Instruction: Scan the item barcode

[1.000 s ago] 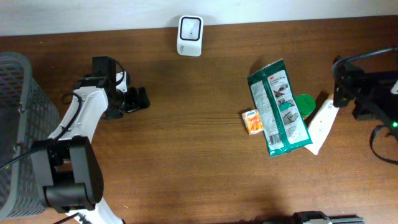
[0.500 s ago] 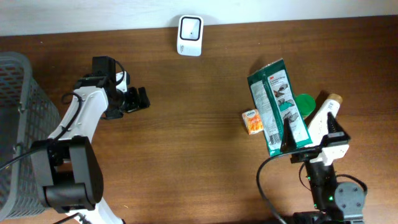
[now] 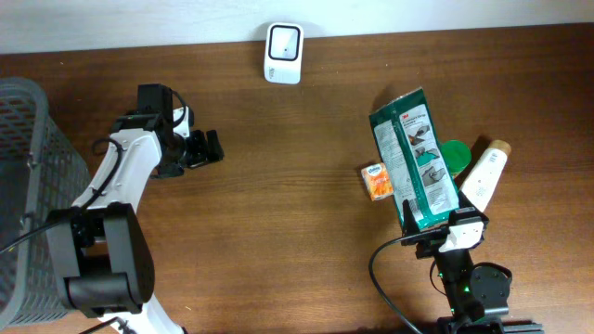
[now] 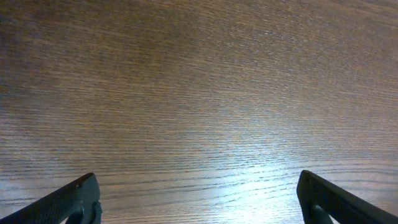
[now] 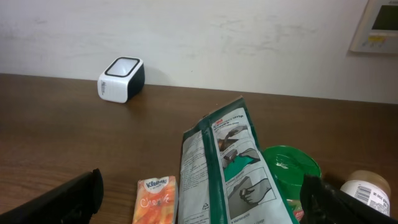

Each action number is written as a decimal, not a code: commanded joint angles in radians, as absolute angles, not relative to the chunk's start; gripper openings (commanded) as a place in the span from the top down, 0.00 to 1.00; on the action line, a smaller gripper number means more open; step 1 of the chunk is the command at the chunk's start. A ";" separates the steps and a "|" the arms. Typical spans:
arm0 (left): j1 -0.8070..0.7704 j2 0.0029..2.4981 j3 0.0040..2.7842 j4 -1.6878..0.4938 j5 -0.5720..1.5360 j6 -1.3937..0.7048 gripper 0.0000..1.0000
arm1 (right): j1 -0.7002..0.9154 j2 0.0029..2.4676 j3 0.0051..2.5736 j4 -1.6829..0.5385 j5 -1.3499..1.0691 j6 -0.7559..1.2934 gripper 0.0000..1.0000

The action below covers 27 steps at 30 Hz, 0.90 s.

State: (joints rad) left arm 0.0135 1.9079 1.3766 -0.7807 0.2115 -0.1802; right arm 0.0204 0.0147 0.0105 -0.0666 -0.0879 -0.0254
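Overhead view: scanner (image 3: 283, 41) stands at the far edge of the table (image 3: 278, 232). Green packet (image 3: 416, 160) lies flat right of centre, with orange tissue pack (image 3: 376, 181) just beside its left edge and green lid (image 3: 455, 156) and white bottle (image 3: 484, 174) on its right. Right gripper (image 3: 436, 224) is at the packet's near end. Left gripper (image 3: 206, 148) is well apart, nearer the basket (image 3: 23, 186).

Left wrist view: fingers (image 4: 68, 202) spread wide over bare wood, holding nothing.

Right wrist view: fingers (image 5: 62, 202) spread wide and released, with the packet ahead.
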 commanded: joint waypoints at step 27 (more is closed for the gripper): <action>-0.025 1.496 1.368 -0.729 -0.038 -0.137 0.01 | 0.027 0.004 0.006 -0.072 -0.094 -0.018 0.02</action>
